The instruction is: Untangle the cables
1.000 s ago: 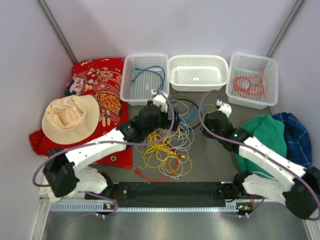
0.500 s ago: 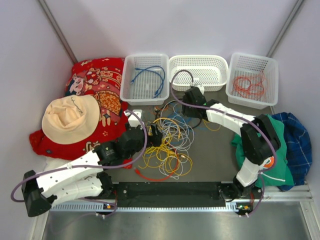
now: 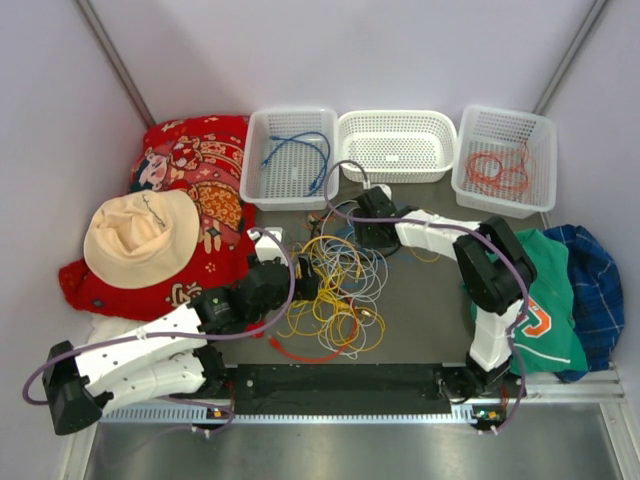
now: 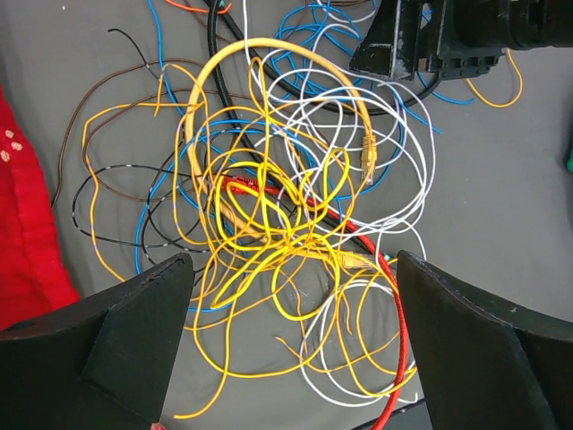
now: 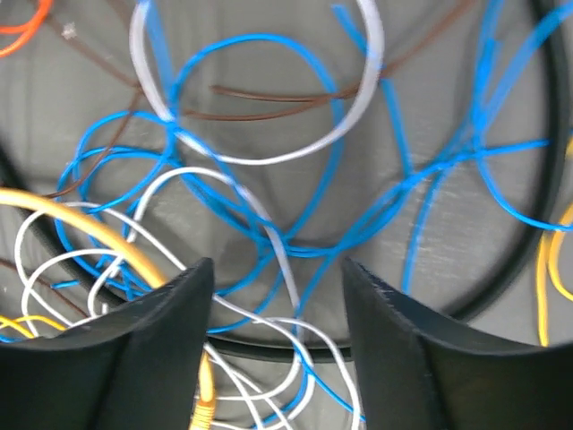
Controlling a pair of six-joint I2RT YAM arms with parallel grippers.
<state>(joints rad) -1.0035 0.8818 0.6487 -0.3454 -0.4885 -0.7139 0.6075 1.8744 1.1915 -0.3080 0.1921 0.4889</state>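
Top external: cables (image 3: pixel 335 290) tangled mid-bench, toward the front edge. Left gripper (image 4: pixel 293 260) spread wide above the yellow knot, clasping nothing. Right gripper (image 5: pixel 275 269) also parted and empty, low over blue and white loops on the heap's back side. Blue cable (image 3: pixel 300 150) in back-left basket (image 3: pixel 290 112), orange cable (image 3: pixel 498 172) in back-right basket (image 3: pixel 510 112).

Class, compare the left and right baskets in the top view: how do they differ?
The left basket holds a blue cable; the right basket holds an orange cable. The left basket sits square, the right basket is turned slightly. Both are white, perforated plastic.
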